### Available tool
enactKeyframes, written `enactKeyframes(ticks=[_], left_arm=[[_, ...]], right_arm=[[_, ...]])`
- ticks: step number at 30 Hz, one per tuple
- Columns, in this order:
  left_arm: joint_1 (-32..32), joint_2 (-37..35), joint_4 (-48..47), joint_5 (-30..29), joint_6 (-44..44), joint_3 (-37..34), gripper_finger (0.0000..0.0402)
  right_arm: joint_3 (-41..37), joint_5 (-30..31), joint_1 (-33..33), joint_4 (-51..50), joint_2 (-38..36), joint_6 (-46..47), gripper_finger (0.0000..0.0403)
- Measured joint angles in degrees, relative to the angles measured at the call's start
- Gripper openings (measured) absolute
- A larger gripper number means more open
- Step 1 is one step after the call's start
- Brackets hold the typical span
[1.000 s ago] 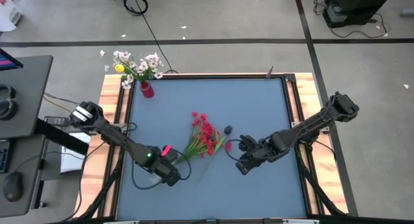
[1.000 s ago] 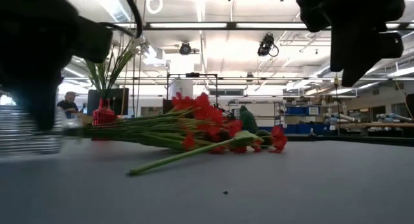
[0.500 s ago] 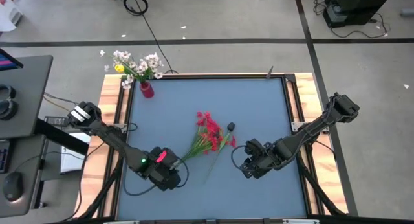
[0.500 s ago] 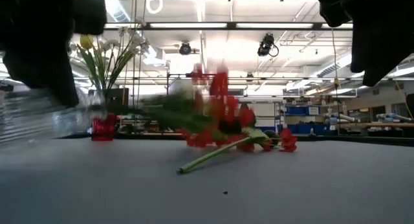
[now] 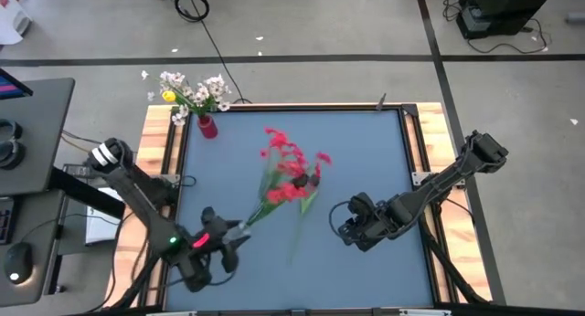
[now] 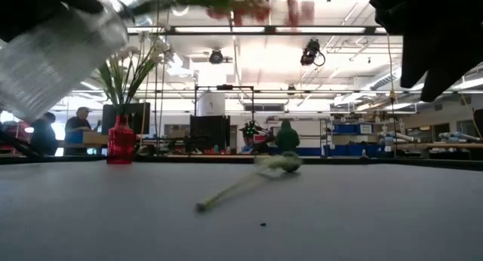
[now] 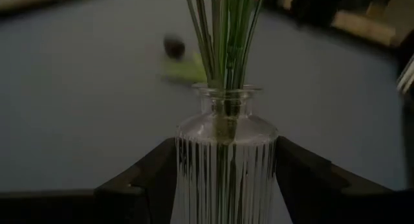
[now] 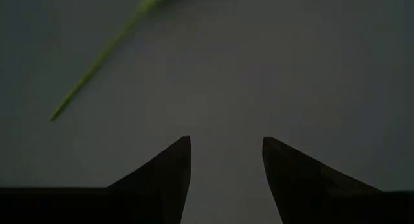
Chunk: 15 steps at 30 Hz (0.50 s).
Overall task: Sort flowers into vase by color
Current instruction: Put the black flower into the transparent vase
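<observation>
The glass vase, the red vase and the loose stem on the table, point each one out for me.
Glass vase (image 7: 225, 166): left wrist view, ribbed body.
Red vase (image 6: 119, 142): low view, middle of its body.
Loose stem (image 6: 234, 190): low view, midway along the stalk on the table.

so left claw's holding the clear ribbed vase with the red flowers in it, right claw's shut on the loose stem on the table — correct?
Not quite. The right claw is open and holds nothing; the loose stem lies apart from it on the table, as the right wrist view shows. The left claw does hold the clear ribbed vase with the red flowers in it.
</observation>
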Motion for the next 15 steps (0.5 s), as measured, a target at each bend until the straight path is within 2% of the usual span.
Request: enactKeyframes(ticks=[4,6,7,9,15], left_arm=[[-5.84,0.0,-0.24,-15.05,-7.73,-3.46,0.0223],[-8.1,0.0,0.37,-19.3,-9.64,-5.46,0.0223],[-8.81,0.0,0.68,-19.42,-9.69,-6.47,0.0223],[-10.07,0.0,2.36,-20.12,-8.22,-8.67,0.0223],[-17.19,0.02,17.3,-29.96,4.63,-16.61,0.0223]], right_arm=[[0.0,-0.97,1.33,-0.83,0.0,4.65,0.02],[0.0,-1.07,2.44,-0.79,0.0,7.21,0.02],[0.0,-1.07,3.09,-0.79,0.0,8.6,0.02],[0.0,-1.09,4.4,-0.79,0.0,10.92,0.02],[0.0,-1.32,8.28,-0.83,0.0,16.74,0.02]])
